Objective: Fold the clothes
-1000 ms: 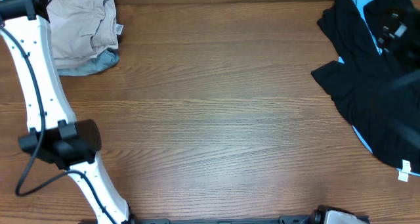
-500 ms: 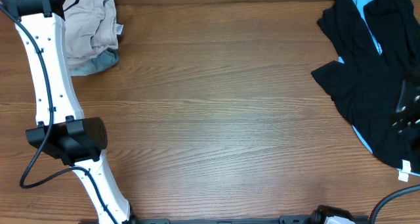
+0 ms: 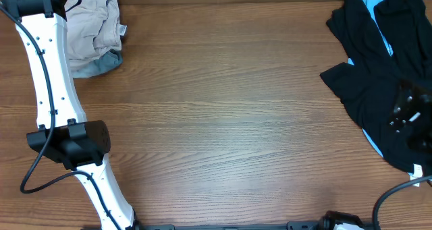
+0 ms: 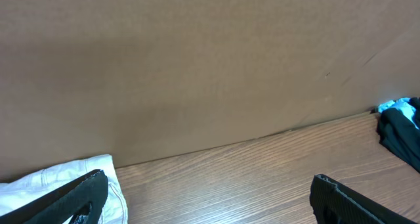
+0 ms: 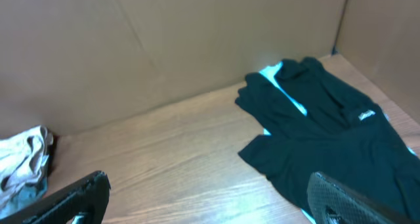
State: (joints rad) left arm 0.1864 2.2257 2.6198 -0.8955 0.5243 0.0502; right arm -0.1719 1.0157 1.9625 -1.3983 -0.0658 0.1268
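Note:
The clothes (image 3: 91,24), a crumpled pale beige pair of shorts with a small white tag, lie at the table's far left corner. In the left wrist view a pale edge of the clothes (image 4: 39,184) shows just behind the left finger. My left gripper (image 4: 210,204) stands open over bare wood beside them, holding nothing. My right gripper (image 5: 207,204) is open too, above the table at the edge of the black garments (image 5: 321,125), with nothing between its fingers. From there the clothes (image 5: 23,158) look small at far left.
Light-blue denim (image 3: 101,65) pokes out from under the beige pair. Black garments with light-blue trim (image 3: 378,68) cover the right side. A cardboard wall (image 4: 197,66) runs along the back. The left arm (image 3: 50,75) stretches up the left edge.
The left arm swung slightly right and settled at the far left corner. The right arm has moved toward the front over the black garments. Both grippers stayed open.

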